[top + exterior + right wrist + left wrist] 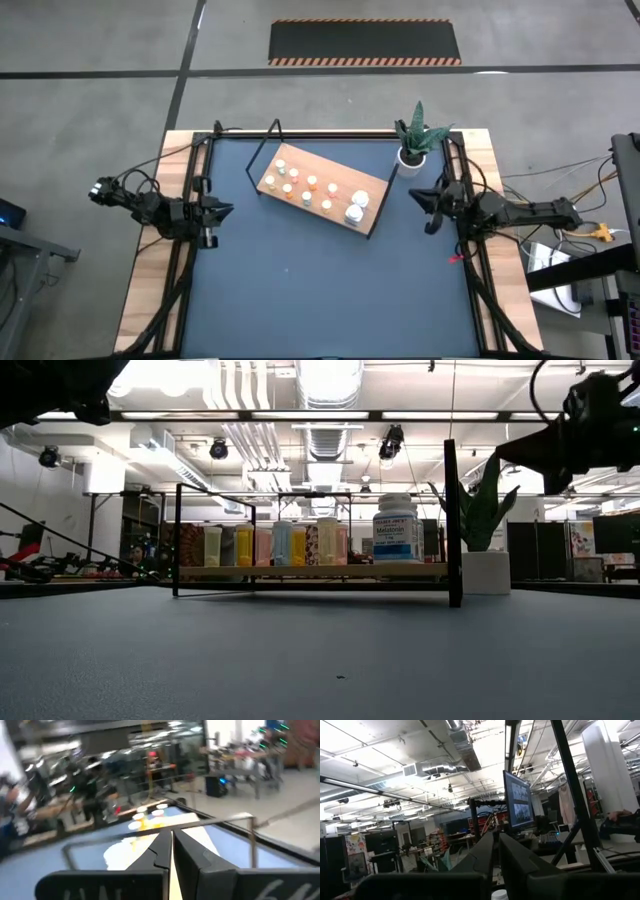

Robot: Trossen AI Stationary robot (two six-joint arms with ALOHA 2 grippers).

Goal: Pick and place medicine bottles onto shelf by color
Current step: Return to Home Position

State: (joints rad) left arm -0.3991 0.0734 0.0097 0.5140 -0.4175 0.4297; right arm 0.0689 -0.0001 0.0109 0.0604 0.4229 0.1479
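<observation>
**Pincers.** The left pincer [218,211] hangs over the left margin of the dark blue surface [320,290]. Its fingers are drawn together and hold nothing. The right pincer [424,198] hangs over the right margin, near the potted plant [411,155], and is likewise closed and empty. Both are well apart from the load.

**Load.** Every medicine bottle in view stands upright on the shelf [318,166], which lies askew at the far middle of the surface. The small bottles [312,181] form two rows. The two larger white bottles [356,206] stand at the end nearer the right arm, and one carries a printed label [397,530].

**Handling (judged).** Treat the small bottles as light, rigid plastic with smooth, somewhat slippery walls. They are tall for their base and so tip easily. If you must take one, close across the body just below the cap and come down vertically, since its neighbours stand just beside it. The larger white bottles need a wider opening and probably weigh more. Grip them at mid-body.
</observation>
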